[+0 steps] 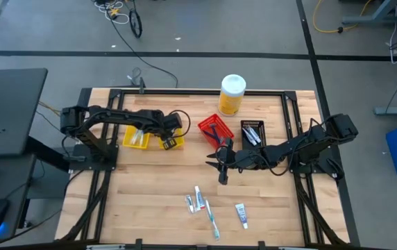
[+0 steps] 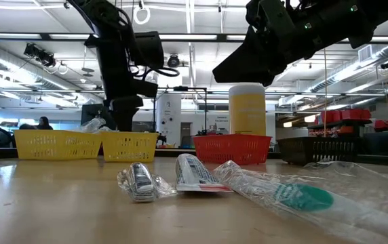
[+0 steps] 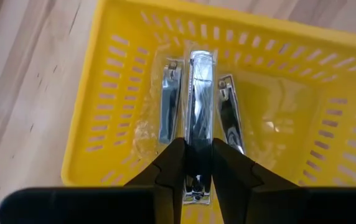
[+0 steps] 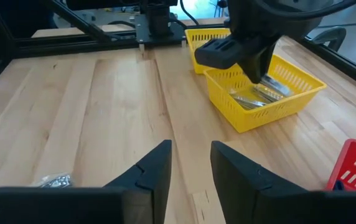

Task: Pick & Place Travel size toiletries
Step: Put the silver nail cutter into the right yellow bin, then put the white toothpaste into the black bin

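My left gripper (image 1: 170, 139) reaches down into a small yellow bin (image 3: 103, 124) and is shut on a silvery packet (image 3: 200, 99). Two more silvery packets (image 3: 168, 106) lie on the bin floor, one on either side of it. My right gripper (image 1: 221, 168) is mostly shut and empty above the table's middle, and its fingers show in the right wrist view (image 4: 190, 168). On the near table lie a silvery packet (image 2: 136, 181), a white toothpaste tube (image 2: 197, 175), a wrapped toothbrush (image 2: 296, 196) and another small tube (image 1: 241, 214). My left gripper pinches the middle silvery packet at its near end (image 3: 198, 146) between its two fingers, which come from above, slanting down into the bin. The packet runs on past the fingertips over the bin floor. I cannot tell whether its far end (image 3: 201, 59) rests there.
A second yellow bin (image 1: 136, 137) stands left of the first. A red bin (image 1: 214, 128), a black bin (image 1: 252, 132) and a tall yellow canister with a white lid (image 1: 232, 94) stand at the back. The table's near left is bare wood (image 1: 143, 201).
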Controlling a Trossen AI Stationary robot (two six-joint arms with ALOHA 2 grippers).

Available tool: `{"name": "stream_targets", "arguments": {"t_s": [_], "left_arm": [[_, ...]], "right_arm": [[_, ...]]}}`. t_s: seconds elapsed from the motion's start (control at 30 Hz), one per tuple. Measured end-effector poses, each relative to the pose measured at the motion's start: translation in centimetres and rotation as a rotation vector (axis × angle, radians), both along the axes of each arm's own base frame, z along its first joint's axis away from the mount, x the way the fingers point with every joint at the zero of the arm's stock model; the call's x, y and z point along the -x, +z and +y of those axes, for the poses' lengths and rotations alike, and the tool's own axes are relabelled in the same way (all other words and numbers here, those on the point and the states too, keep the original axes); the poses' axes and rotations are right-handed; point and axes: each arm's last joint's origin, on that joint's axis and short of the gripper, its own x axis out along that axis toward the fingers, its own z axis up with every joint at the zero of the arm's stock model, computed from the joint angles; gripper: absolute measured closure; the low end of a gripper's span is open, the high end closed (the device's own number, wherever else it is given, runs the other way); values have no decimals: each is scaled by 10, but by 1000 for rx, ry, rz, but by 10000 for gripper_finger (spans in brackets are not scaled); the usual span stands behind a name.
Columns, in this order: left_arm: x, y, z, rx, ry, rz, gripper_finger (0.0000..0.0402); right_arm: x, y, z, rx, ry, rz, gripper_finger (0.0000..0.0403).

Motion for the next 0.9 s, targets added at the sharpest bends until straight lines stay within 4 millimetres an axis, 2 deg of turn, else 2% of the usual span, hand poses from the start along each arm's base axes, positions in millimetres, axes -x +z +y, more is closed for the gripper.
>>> {"name": "stream_targets", "arguments": {"t_s": [0.2, 0.4, 0.57, 0.9], "left_arm": [[0, -4, -1, 9, -22, -17, 330], [5, -17, -4, 77, -110, -24, 329], [4, -17, -3, 38, -103, -29, 327], [3, -16, -2, 9, -118, -26, 267]], "right_arm": [[0, 0, 0, -1, 0, -3, 278], [0, 0, 0, -1, 0, -3, 272], [0, 0, 0, 4, 2, -3, 279], [0, 0, 0, 13, -1, -2, 276]]}}
